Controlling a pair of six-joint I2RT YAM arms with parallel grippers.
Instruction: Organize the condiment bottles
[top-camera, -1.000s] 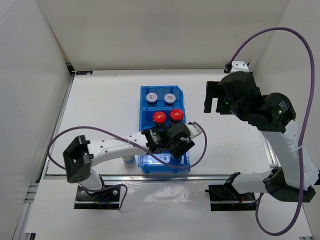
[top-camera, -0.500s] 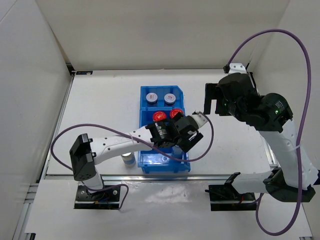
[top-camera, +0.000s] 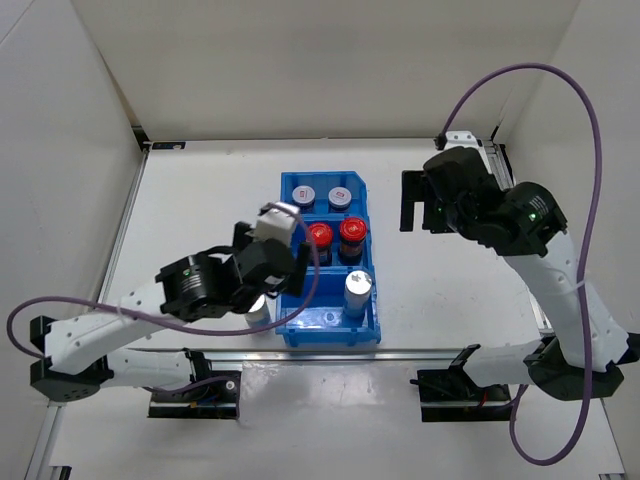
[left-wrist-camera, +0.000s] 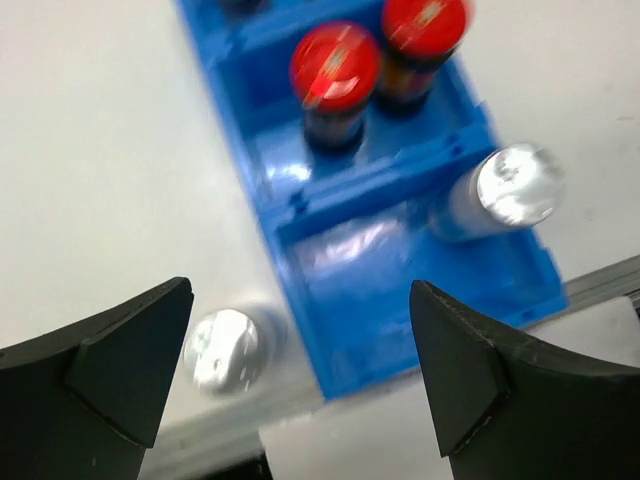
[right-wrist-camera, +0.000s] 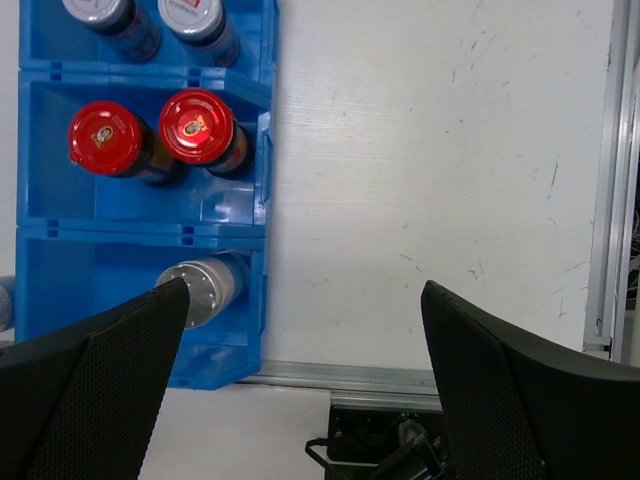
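Observation:
A blue tray (top-camera: 284, 232) holds five condiment bottles. Two grey-lidded ones (top-camera: 302, 196) (top-camera: 340, 196) stand in its far compartment, and two red-capped ones (top-camera: 319, 235) (top-camera: 352, 229) in the middle. One silver-capped bottle (top-camera: 358, 285) (left-wrist-camera: 515, 185) (right-wrist-camera: 190, 285) is in the near compartment. Another silver-capped bottle (left-wrist-camera: 225, 348) (top-camera: 258, 308) stands on the table just left of the tray. My left gripper (top-camera: 272, 280) (left-wrist-camera: 300, 380) hovers open and empty above the tray's near left corner. My right gripper (top-camera: 415, 205) (right-wrist-camera: 305, 380) hangs open and empty over the table right of the tray.
The tray's left half of the near compartment (left-wrist-camera: 350, 290) is bare. A metal rail (top-camera: 300, 352) runs along the table's near edge, with the arm bases on the near side of it. White walls close in the left, far and right sides.
My left gripper opened, left the silver-capped bottle standing in the near compartment, and drew back up and to the left. The right arm shifted slightly left.

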